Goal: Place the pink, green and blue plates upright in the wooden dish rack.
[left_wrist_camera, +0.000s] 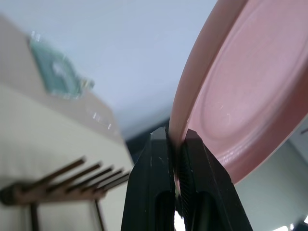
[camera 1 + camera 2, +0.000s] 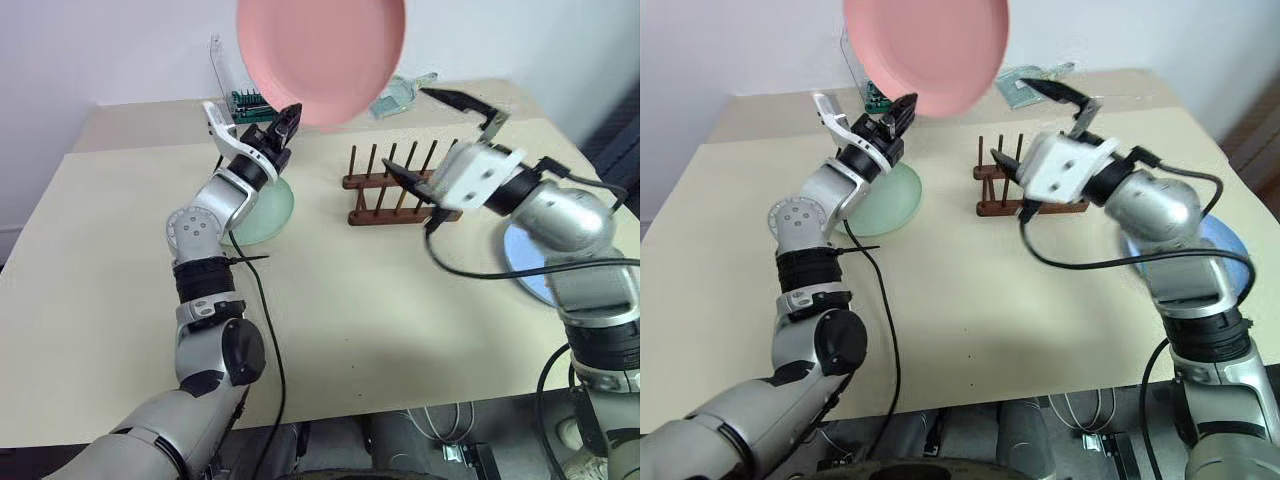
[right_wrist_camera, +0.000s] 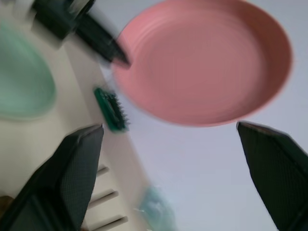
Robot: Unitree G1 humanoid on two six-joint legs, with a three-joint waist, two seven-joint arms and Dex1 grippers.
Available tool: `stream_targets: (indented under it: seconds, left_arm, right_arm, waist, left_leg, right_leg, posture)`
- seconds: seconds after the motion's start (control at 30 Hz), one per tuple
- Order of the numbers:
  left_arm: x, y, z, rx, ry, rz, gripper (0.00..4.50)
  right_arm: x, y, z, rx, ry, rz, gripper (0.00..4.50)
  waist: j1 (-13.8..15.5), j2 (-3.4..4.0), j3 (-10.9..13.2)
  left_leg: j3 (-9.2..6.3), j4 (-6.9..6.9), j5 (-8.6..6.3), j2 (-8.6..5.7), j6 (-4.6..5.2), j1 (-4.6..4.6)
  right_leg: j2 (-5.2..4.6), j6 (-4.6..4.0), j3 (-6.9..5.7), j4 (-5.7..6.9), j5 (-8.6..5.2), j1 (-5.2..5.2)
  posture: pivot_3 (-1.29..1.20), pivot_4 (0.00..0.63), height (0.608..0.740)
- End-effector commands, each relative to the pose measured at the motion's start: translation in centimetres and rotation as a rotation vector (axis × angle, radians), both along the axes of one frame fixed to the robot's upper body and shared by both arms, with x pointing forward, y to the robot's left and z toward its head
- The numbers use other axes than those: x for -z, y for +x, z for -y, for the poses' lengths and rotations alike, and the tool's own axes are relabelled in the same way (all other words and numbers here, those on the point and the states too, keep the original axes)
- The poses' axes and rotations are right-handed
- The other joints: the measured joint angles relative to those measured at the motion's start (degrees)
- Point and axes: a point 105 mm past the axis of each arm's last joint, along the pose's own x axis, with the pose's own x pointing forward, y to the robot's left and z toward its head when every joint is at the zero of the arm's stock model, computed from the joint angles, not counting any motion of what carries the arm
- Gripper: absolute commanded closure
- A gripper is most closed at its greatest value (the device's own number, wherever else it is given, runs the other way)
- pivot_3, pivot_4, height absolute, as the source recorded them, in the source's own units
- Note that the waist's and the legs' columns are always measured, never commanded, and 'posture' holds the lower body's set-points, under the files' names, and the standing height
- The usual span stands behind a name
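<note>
Fingers of your left gripper pinch the pink plate by its rim, high above the table; your right gripper gapes wide near the wooden dish rack. Next, hand over or lower it between pegs.

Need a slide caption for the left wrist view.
Left end effector pinching the pink plate by its rim, wooden dish rack on the table beyond.
</note>
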Motion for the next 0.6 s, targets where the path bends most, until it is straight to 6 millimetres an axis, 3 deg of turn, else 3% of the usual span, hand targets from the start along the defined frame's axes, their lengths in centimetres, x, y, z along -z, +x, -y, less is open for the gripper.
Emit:
stream_targets:
  seconds: [0.03,0.13,0.2,0.43,0.6]
  left_arm:
    - [-1.1,-0.7,0.7,-0.035,-0.014,0.013,4.41]
    - [-1.0,-1.9,3.7,0.02,0.119,0.033,4.41]
    - [-1.3,-2.5,5.1,0.054,0.142,0.042,4.41]
    - [-1.0,-3.2,5.9,0.088,0.162,0.035,4.41]
    - [-1.0,-3.1,5.6,0.061,0.183,0.033,4.41]
  right_arm:
    - [1.1,0.2,-0.6,0.049,-0.207,0.193,0.0]
    - [-0.8,1.2,-0.5,0.135,-0.211,0.359,0.0]
    - [-0.9,2.0,-0.6,0.165,-0.247,0.411,0.0]
    - [-1.2,3.6,-1.0,0.2,-0.271,0.482,0.0]
    - [0.1,3.3,-0.9,0.163,-0.258,0.402,0.0]
  waist:
    - [0.7,-0.02,0.0]
    - [0.9,-0.06,0.0]
    - [0.8,-0.06,0.0]
    - [0.6,-0.06,0.0]
    - [0.7,-0.07,0.0]
  left_leg:
    - [0.04,0.06,0.0,-0.02,0.01,0.0]
    - [0.05,0.11,0.0,-0.03,0.0,-0.08]
    - [0.08,0.1,0.0,-0.02,0.0,-0.08]
    - [0.18,-0.05,0.0,0.1,-0.01,0.03]
    - [0.17,-0.04,0.0,0.09,-0.01,-0.01]
  right_leg:
    - [-0.01,0.04,0.01,-0.01,0.03,0.0]
    - [-0.01,0.04,0.01,-0.02,0.06,-0.03]
    - [0.0,0.01,0.04,-0.03,0.08,-0.05]
    - [0.13,-0.02,0.11,-0.06,0.09,-0.06]
    - [0.13,-0.03,0.11,-0.13,0.1,-0.04]
  posture:
    - [0.0,0.15,0.74]
    - [0.0,0.15,0.74]
    - [0.0,0.15,0.74]
    - [0.0,0.15,0.74]
    - [0.0,0.15,0.74]
